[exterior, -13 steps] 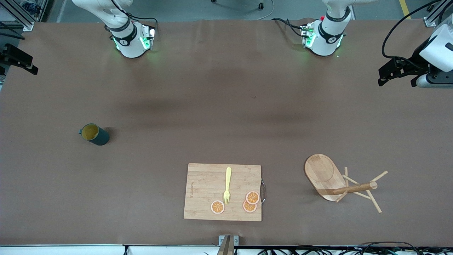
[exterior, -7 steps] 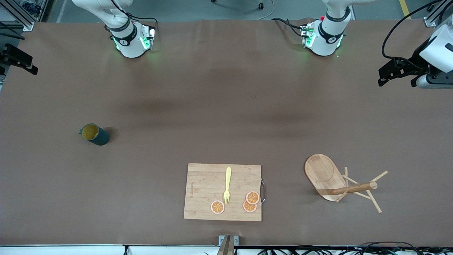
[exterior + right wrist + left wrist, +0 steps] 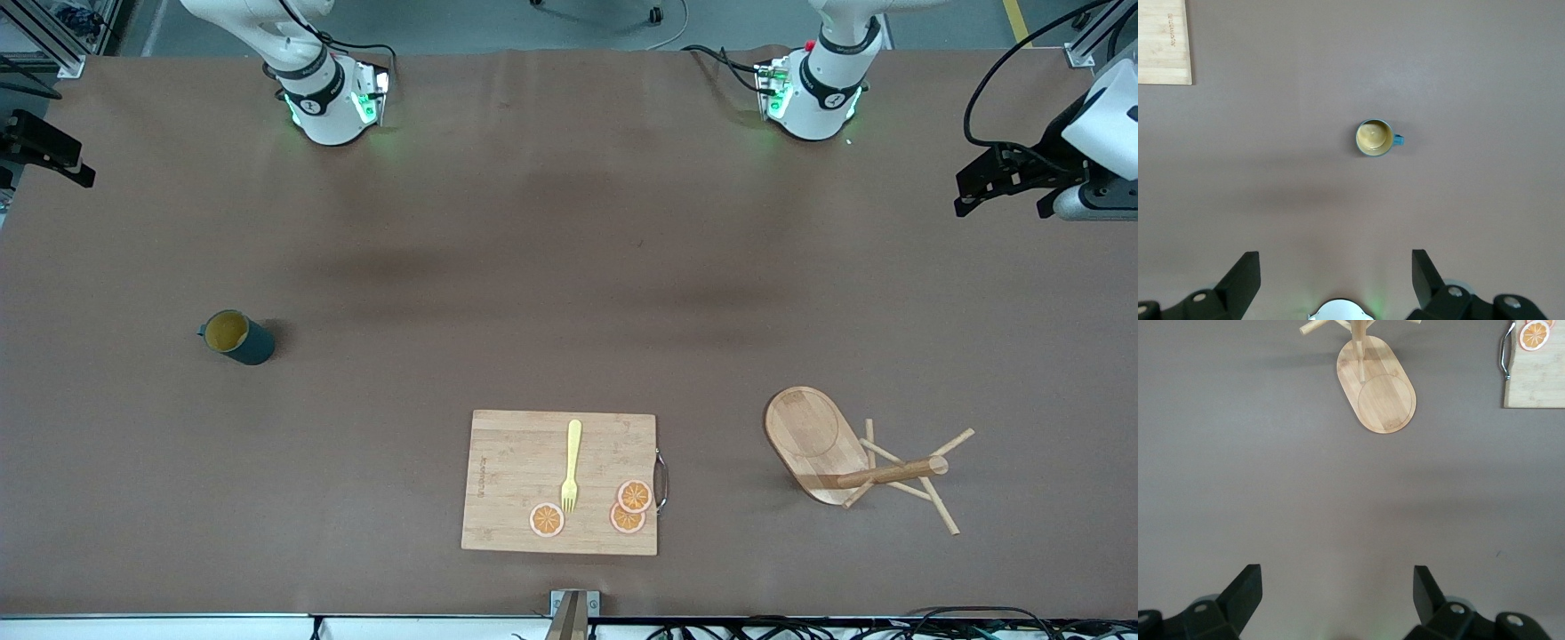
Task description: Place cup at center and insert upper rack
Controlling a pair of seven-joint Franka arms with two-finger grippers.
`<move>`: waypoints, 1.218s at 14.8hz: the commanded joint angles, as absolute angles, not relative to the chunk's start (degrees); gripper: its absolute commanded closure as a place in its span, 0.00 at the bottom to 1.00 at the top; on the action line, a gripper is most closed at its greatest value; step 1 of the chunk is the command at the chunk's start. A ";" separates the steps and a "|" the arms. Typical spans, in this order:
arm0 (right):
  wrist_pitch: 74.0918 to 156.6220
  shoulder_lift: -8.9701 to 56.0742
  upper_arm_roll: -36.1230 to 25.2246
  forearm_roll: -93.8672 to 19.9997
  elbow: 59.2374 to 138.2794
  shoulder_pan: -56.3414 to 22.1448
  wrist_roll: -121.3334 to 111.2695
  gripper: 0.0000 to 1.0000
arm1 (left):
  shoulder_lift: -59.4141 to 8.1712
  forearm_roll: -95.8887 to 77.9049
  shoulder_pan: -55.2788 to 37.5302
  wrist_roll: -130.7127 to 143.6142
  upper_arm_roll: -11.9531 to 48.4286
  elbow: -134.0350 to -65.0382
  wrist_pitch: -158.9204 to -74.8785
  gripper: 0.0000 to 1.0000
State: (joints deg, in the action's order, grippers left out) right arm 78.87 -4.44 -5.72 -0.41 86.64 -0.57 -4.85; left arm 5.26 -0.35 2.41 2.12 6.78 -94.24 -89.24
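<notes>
The cup [image 3: 236, 336], dark teal with a yellow inside, stands upright toward the right arm's end of the table; it also shows in the right wrist view [image 3: 1373, 137]. The upper rack [image 3: 831, 449], a wooden mug tree on an oval base, stands toward the left arm's end and shows in the left wrist view as well [image 3: 1376, 390]. My right gripper [image 3: 1335, 270] hangs open high over bare table, at that end's edge [image 3: 62, 160]. My left gripper [image 3: 1337, 587] is open and empty too, high over the other end's edge [image 3: 1000, 182]. Neither touches anything.
A wooden cutting board [image 3: 516, 484] lies near the front edge at mid-table, carrying a yellow fork [image 3: 571, 467] and three orange slices [image 3: 633, 496]. Its metal handle [image 3: 661, 480] faces the rack. The arm bases [image 3: 329, 102] stand along the back edge.
The left hand has drifted slightly outward toward its end of the table. The cup, rack, board and right gripper have not moved.
</notes>
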 commanded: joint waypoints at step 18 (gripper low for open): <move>101.38 12.39 -5.10 -1.23 99.80 10.81 -27.50 0.00 | 3.34 0.44 2.64 1.67 6.77 -92.72 -88.15 0.00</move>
State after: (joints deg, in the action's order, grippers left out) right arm 95.11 13.62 -5.97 -0.57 92.50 9.77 -24.34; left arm 4.12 -0.35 2.46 2.12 6.58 -94.22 -89.24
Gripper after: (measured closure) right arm 0.000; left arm 0.000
